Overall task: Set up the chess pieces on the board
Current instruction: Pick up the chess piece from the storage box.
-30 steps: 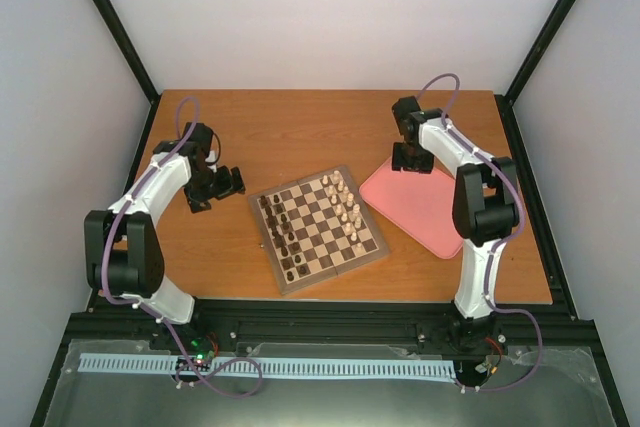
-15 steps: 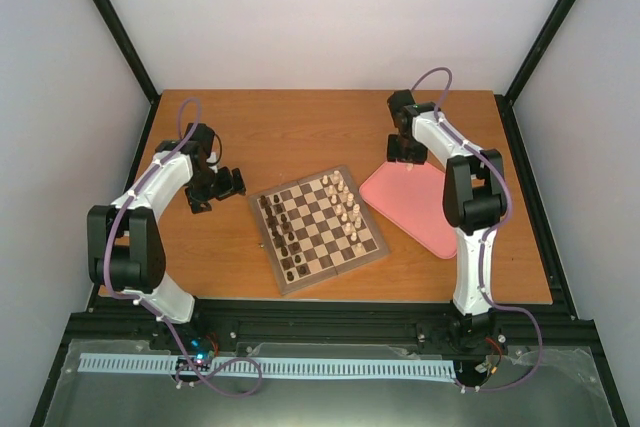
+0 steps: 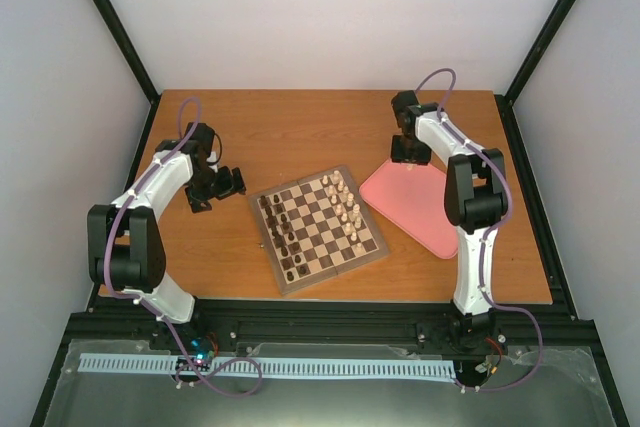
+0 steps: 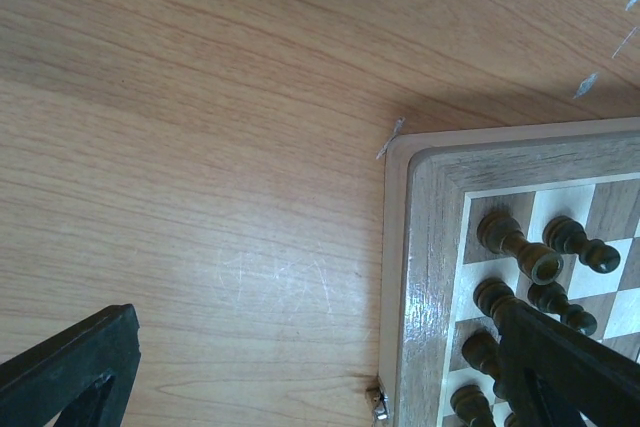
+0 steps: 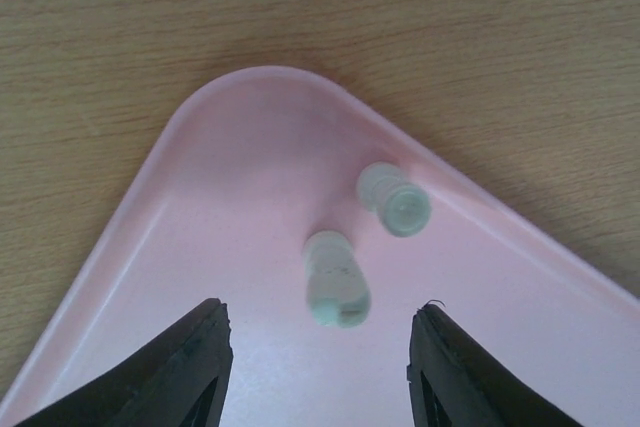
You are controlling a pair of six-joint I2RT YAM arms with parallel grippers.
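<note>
The board [image 3: 318, 230] lies mid-table, with pale chess pieces [image 3: 346, 205] along its right side and dark pieces [image 3: 281, 237] along its left. Two more pale pieces stand in the far corner of the pink tray [image 5: 230, 207]: one [image 5: 337, 277] lies between my right fingers' line, the other [image 5: 395, 199] just beyond it. My right gripper [image 5: 320, 347] is open above the tray and holds nothing; it also shows in the top view [image 3: 410, 152]. My left gripper [image 3: 222, 185] is open and empty over bare table, left of the board's far-left corner [image 4: 420, 162].
The pink tray [image 3: 425, 212] lies right of the board, touching nothing else. In the left wrist view, dark pieces [image 4: 520, 247] stand near the board's edge, and a small metal clasp [image 4: 380, 409] sits on its rim. Black frame posts border the table.
My right gripper has shifted slightly toward the tray's far corner and its arm has folded more upright. The left arm has barely moved.
</note>
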